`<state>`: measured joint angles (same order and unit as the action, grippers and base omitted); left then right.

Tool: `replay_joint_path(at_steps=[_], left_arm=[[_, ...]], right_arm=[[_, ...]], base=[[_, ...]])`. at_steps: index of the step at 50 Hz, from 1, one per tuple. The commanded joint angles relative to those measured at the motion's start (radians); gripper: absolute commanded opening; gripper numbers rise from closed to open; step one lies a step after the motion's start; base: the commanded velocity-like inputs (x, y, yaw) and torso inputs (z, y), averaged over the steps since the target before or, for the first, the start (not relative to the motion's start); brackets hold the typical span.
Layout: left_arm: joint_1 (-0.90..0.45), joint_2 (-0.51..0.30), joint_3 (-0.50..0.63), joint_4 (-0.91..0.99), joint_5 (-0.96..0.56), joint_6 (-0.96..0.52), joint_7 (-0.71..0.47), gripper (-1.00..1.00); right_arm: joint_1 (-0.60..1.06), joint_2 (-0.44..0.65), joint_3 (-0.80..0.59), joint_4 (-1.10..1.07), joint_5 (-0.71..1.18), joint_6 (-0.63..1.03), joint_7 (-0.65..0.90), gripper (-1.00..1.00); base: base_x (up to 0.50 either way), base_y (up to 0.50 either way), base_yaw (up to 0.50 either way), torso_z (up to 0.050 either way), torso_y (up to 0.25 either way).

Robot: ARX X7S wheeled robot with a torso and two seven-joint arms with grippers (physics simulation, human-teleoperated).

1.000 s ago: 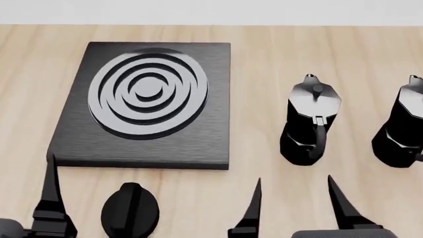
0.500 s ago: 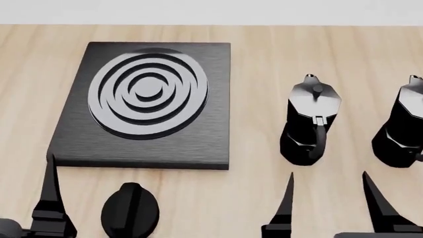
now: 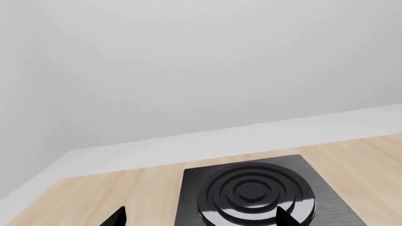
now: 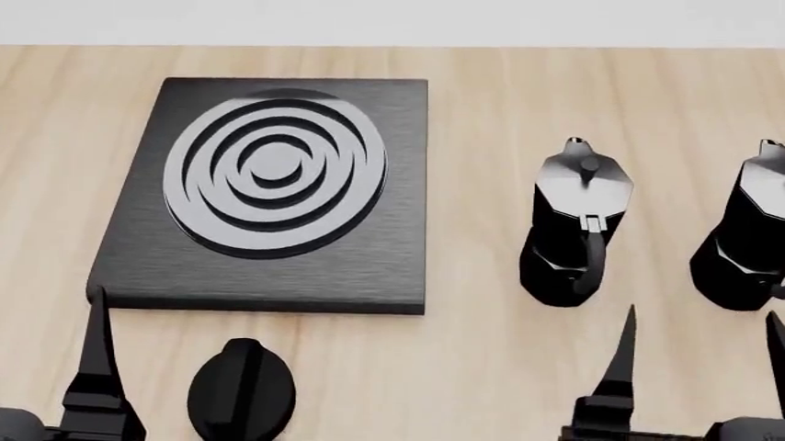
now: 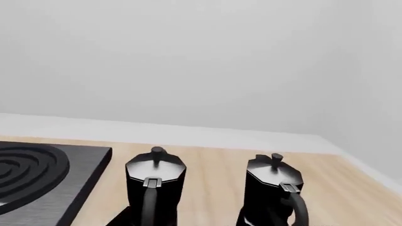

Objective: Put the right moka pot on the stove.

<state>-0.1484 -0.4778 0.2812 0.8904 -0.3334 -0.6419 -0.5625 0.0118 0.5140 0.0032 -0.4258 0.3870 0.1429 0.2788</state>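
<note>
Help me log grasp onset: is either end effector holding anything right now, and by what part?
Nothing is held. The right end effector is open, short of the right moka pot. The left end effector is open, empty, near the stove.

Head view looks steeply down; both wrist views face forward, low — all share the stove (image 4: 276, 197).
</note>
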Motion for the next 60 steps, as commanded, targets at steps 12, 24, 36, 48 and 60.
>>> replay_joint_path(at_steps=[12,24,36,48,60], left_arm=[[0.002,-0.005,0.004,-0.002,-0.001,0.006,-0.007,1.0],[-0.006,-0.007,0.002,0.002,-0.011,-0.008,-0.011,1.0],[-0.004,-0.004,-0.007,0.001,-0.021,-0.009,-0.019,1.0],[0.0,-0.007,-0.003,0.0,-0.022,0.004,-0.018,1.0],[-0.002,-0.009,-0.003,0.002,-0.024,0.002,-0.023,1.0]], right_arm=[[0.024,0.009,0.058,0.151,-0.002,-0.099,-0.035,1.0],[0.029,0.042,0.074,0.192,-0.028,-0.097,-0.035,1.0],[0.042,0.052,0.109,0.249,0.02,-0.106,-0.06,1.0],[0.129,0.096,0.144,0.278,0.153,-0.001,-0.091,1.0],[0.225,0.112,0.132,0.369,0.197,0.041,-0.136,1.0]], base=[[0.0,0.0,0.0,0.0,0.0],[0.0,0.0,0.0,0.0,0.0],[0.0,0.0,0.0,0.0,0.0],[0.0,0.0,0.0,0.0,0.0],[0.0,0.0,0.0,0.0,0.0]])
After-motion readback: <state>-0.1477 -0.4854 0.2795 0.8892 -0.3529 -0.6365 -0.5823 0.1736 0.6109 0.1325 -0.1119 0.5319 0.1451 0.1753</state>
